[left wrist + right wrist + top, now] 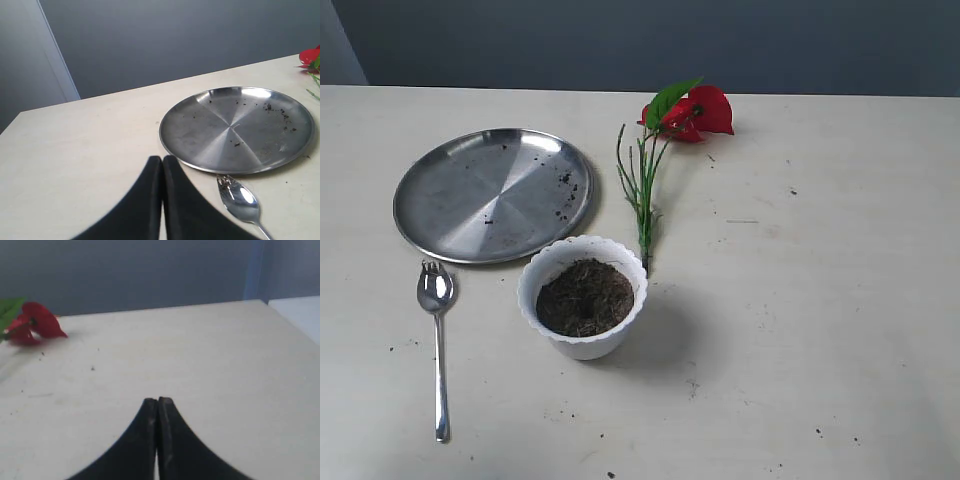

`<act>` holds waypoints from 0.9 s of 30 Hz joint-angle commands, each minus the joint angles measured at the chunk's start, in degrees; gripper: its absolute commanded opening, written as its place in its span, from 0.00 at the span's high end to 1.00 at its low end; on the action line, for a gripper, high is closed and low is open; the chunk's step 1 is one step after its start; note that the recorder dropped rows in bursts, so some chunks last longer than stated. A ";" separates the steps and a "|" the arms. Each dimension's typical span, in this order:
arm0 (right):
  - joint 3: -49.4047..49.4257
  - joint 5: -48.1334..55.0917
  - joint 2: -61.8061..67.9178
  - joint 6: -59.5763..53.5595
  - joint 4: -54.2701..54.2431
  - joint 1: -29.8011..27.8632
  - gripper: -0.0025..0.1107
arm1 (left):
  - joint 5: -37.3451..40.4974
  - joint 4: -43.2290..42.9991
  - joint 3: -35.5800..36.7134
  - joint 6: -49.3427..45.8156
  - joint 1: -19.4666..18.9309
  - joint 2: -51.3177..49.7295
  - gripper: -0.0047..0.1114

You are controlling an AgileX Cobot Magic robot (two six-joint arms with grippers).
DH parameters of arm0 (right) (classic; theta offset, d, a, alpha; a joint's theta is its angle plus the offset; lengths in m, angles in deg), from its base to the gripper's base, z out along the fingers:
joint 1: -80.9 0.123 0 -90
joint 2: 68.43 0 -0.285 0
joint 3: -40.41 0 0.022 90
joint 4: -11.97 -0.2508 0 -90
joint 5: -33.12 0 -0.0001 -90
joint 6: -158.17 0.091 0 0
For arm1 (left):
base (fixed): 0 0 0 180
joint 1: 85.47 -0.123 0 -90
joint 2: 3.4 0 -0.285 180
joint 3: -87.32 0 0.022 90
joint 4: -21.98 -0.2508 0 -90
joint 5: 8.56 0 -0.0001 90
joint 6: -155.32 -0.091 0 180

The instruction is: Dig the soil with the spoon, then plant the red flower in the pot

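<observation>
We see the left arm parked off the work and the right arm moving, nothing touched yet. The left gripper [162, 161] has its fingers pressed together around nothing, and the right gripper [158, 402] is likewise closed and empty.

From the pot [582, 295], which sits near the middle of the table [820, 300], the spoon [437, 340] lies at about 9 o'clock, flat, its bowl pointing away and its handle running toward the near edge. The red flower [698, 112] lies on its side at roughly 1 o'clock, with the stem ends almost touching the pot's rim and the blooms farthest away. The steel plate [492, 194] sits at 10 o'clock.

We judge the spoon stiff, light and slick; it lies flush with the table, so pinching the thin handle around its middle looks the safest hold. The flower seems light and springy, with thin bendy stems [642, 190]; we would grip the bundled stems low down, away from the blooms, since a hold near the top would leave the ends flopping.

The pot holds 1 round patch of dark crumbly soil [584, 297], sitting below the wavy rim, undug. The plate carries only a few dark crumbs.
</observation>
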State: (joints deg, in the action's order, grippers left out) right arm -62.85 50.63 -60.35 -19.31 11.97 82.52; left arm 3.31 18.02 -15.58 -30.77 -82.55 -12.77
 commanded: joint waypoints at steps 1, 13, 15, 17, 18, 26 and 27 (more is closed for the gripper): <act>0.48 -9.78 -0.30 0.01 0.00 -0.25 0.98 | -0.23 -0.06 0.11 0.28 0.09 0.24 0.96; 0.48 -12.65 -0.30 10.44 -35.07 -0.25 0.98 | -0.23 -0.06 0.11 0.28 0.09 0.24 0.96; 0.48 -11.69 -0.30 10.44 -35.63 -0.25 0.98 | -0.23 -0.06 0.11 0.28 0.09 0.24 0.96; 0.48 -10.75 -0.30 10.44 -37.56 -0.25 0.98 | -0.23 -0.06 0.11 0.28 0.09 0.24 0.96; 0.48 -10.60 -0.30 10.44 -37.81 -0.25 0.98 | -0.23 -0.06 0.11 0.28 0.09 0.24 0.96; 0.48 -15.87 -0.30 11.53 -43.24 -0.25 0.98 | -0.23 -0.06 0.11 0.28 0.09 0.24 0.96; 0.48 -15.40 -0.30 11.53 -45.54 -0.25 0.98 | -0.23 -0.06 0.11 0.28 0.09 0.24 0.96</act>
State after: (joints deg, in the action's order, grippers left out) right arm -62.85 36.41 -60.39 -8.27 -29.34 82.52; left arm 3.31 18.02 -15.58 -30.77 -82.55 -12.77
